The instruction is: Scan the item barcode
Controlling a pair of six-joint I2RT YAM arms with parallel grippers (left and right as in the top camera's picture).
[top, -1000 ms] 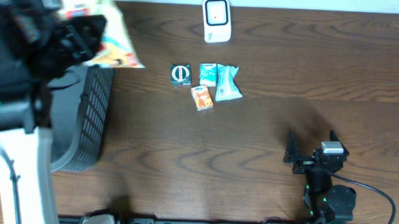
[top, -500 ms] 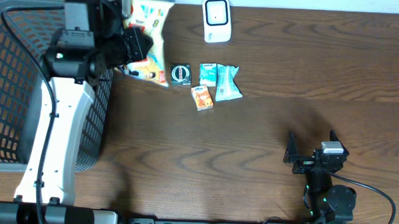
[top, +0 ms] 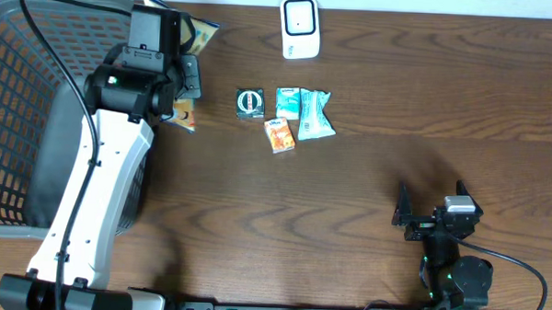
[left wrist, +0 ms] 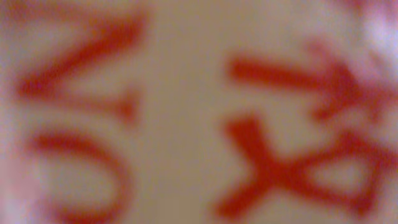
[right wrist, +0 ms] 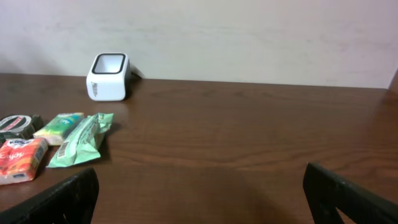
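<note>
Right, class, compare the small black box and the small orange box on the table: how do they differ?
The black box carries a pale ring mark; the orange box shows pale print. The black box sits square on the table; the orange box is turned slightly, nearer the front edge. Both are small, lie flat, untouched.

Lighting even and moderate. The scanner (right wrist: pixel 107 76) casts a soft shadow to its right. Left wrist view wholly out of focus.
</note>
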